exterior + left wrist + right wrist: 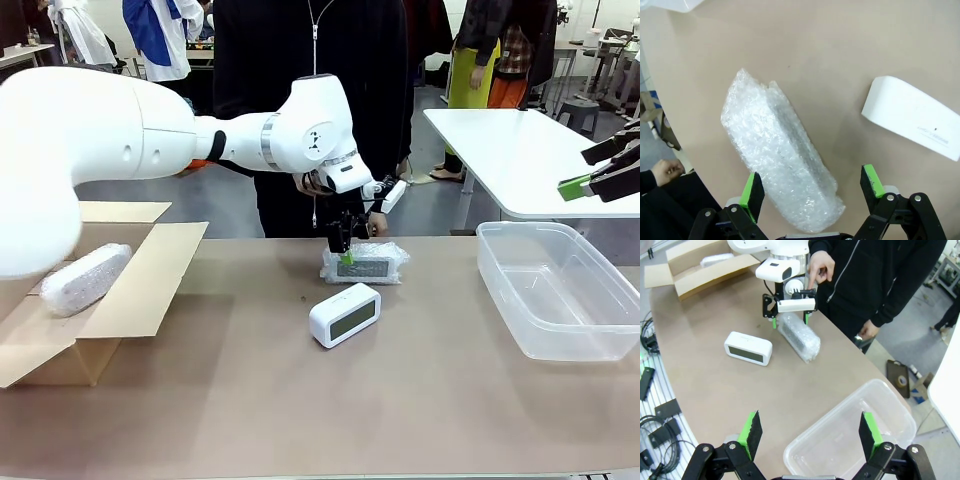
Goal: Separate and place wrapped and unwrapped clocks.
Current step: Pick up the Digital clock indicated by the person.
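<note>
My left hand [811, 184] hovers, green pads apart, over one end of the clear bubble-wrapped rectangular clock [777, 150] lying on the beige worktop [830, 60], its long axis running slantwise between the pads.

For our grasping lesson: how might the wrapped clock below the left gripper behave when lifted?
The wrapped clock would probably squash first, making the grip spongy. Its shiny film might slip on the pads. Lying flat, it seems unlikely to roll.

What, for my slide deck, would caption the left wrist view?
Open left gripper over a bubble-wrapped clock; a bare white clock lies nearby.
</note>
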Controlling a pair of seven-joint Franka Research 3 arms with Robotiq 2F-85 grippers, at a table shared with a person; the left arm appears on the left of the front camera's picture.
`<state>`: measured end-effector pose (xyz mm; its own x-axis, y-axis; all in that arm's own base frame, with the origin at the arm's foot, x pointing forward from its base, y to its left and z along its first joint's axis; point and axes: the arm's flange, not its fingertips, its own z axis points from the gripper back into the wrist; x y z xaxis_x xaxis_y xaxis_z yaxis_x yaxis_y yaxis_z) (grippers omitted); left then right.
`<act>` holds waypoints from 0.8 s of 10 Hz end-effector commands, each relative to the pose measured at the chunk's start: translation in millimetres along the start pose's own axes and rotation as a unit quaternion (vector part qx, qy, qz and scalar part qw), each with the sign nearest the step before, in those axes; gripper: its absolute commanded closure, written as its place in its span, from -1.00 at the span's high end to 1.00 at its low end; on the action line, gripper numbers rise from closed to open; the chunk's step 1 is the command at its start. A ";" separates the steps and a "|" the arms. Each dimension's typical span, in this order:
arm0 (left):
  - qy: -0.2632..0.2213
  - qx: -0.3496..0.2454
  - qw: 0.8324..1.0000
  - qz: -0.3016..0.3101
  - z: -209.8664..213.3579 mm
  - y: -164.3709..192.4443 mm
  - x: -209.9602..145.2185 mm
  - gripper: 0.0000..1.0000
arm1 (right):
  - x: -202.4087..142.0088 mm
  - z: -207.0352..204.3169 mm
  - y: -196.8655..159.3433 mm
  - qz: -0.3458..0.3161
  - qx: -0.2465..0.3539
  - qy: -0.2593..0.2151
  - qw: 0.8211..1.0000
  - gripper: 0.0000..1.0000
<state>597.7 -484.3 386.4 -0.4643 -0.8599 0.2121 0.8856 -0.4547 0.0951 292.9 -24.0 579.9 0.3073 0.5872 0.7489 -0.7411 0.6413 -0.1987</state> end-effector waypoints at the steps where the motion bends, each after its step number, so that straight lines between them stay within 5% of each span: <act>1: 0.020 0.000 1.000 -0.002 2.3 40.4 13.8 1.00 | -0.7 -1.6 -0.6 -0.004 0.008 -0.005 1.000 1.00; 8: 0.030 -0.010 0.999 -0.008 -23.4 59.6 16.5 1.00 | -0.7 -1.6 -0.6 -0.004 0.008 -0.005 1.000 1.00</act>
<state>616.0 -507.2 366.1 -0.4727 -0.8615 0.1854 0.8812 -0.4650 0.0859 292.9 -24.1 579.9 0.3073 0.5872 0.7489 -0.7411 0.6413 -0.1988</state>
